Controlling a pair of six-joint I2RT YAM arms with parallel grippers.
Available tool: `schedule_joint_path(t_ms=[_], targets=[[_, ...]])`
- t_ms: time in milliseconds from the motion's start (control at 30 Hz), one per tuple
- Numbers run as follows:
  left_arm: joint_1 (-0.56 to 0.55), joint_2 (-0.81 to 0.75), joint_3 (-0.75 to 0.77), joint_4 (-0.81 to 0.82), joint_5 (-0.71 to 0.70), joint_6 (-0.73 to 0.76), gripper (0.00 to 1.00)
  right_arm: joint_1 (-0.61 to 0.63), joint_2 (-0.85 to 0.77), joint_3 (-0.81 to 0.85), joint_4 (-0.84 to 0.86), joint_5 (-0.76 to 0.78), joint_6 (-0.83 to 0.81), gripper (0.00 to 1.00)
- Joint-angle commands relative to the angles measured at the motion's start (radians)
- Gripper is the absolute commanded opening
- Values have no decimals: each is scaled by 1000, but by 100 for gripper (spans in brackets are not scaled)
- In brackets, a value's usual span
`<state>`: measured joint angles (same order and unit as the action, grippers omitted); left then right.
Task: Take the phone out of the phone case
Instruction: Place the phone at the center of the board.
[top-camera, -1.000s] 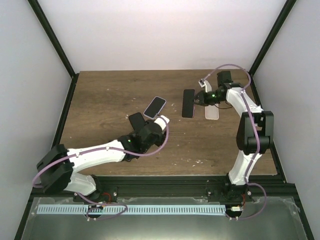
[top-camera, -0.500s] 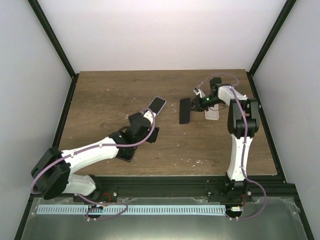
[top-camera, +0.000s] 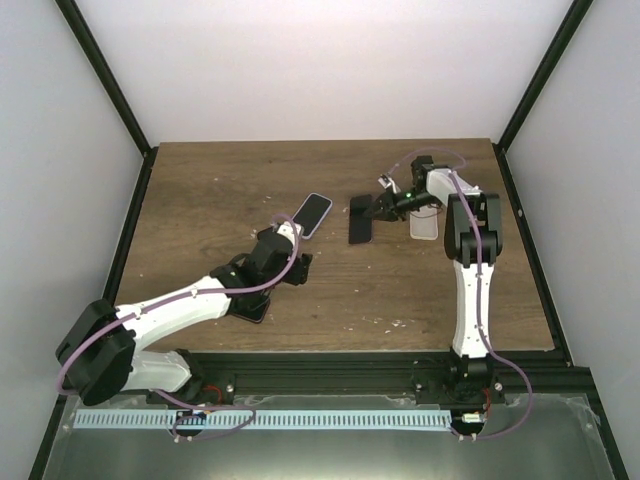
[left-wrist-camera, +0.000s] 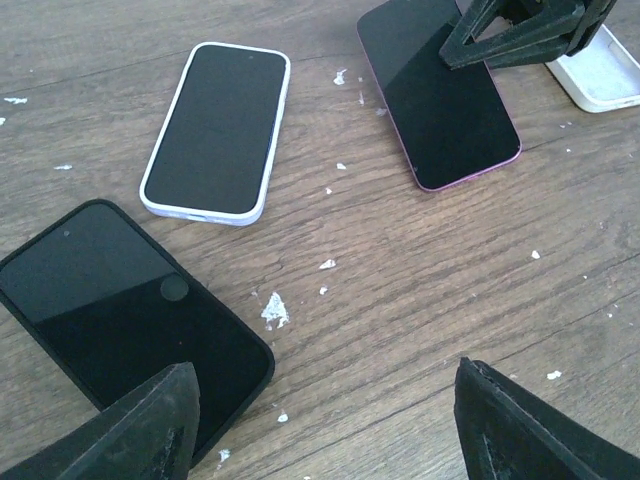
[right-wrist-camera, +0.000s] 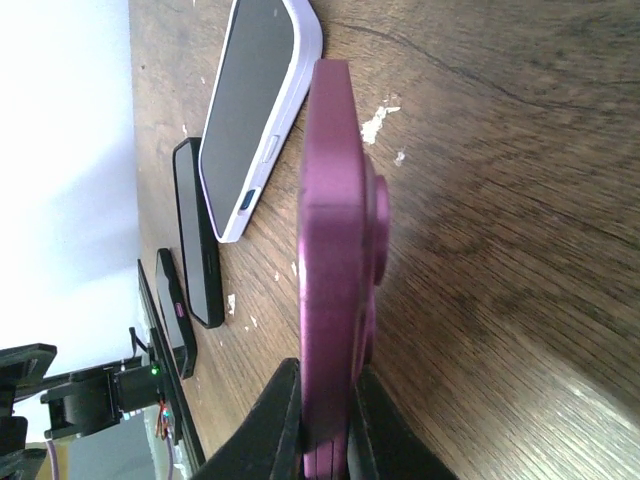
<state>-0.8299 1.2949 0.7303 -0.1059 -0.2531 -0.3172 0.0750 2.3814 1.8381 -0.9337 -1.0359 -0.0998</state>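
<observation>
Inside the right claw (right-wrist-camera: 324, 405) sits the phone (right-wrist-camera: 335, 230), pinched by one long side, its back close over the table (left-wrist-camera: 420, 300); the empty case (top-camera: 424, 226) lies just behind. I'd lower it flat before letting go. Left claw (left-wrist-camera: 320, 420) hangs wide above a black phone (left-wrist-camera: 120, 310).

Table (top-camera: 200, 190) viewed whole from above, behind the bases. Wrist views set low and close, facing each other; pink phone (left-wrist-camera: 450, 110) shared by all.
</observation>
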Motion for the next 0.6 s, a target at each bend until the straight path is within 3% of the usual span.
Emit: schedule_joint_path(t_ms=[0,267,467,567], targets=[[14,-2,-7,17,21,-33,72,18,25,60,-5,36,-6,8],[76,59,49,17,23,-50,76,19,104,138,7,158,30,15],[148,178,142,-2,49,-51,81,17,71,132,6,223,24,42],[170,263,233,-72,25,-11,85,10,25,108,-2,230,11,49]])
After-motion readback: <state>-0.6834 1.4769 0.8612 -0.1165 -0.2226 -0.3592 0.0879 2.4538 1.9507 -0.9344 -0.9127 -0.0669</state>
